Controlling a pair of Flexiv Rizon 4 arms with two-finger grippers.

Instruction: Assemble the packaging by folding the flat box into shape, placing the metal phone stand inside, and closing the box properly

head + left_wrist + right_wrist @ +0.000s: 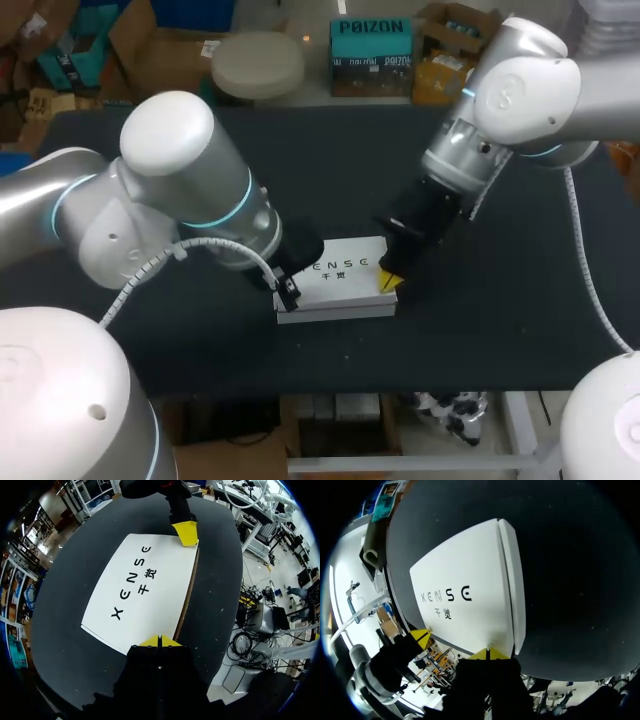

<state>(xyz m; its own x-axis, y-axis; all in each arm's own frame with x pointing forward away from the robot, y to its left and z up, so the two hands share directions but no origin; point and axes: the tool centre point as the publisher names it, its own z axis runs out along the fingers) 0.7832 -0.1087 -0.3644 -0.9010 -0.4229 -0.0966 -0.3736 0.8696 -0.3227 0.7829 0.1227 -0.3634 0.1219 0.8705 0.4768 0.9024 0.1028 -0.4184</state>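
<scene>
Lying flat near the middle of the table (480, 330): box (340, 275), white, shallow, rectangular, with its broad face up and dark lettering across it. Condition: folded into shape, top panel down. Interior hidden, so the contents cannot be told.

Detail, right wrist view: box (465, 595) has a narrow white flap (514, 580) at the end beside the right gripper (489, 654). The flap runs alongside the top panel with a thin seam between them.

Detail, left wrist view: box (145, 595) shows a brown edge (186, 600) down the long side that runs from one gripper to the other.

Left gripper (287, 292): at the box's left front corner. Its yellow tips are pressed together with nothing between them, and they sit at the rim of the top face (159, 641). It also shows in the right wrist view at the far corner (421, 636).

Right gripper (390, 283): at the box's right front corner. Its tips are likewise closed on each other and grip nothing, and they are set at the box's edge close to the seam. From the left wrist view its yellow tip sits on the far corner of the top face (186, 532).

Left arm (170, 200): comes in from the left and bends low over the table, with a white coiled cable (150, 270) along it.

Right arm (520, 95): comes in from the upper right and slants down to the box.

Table: black, matte surface, with the box well apart from its edges.
</scene>
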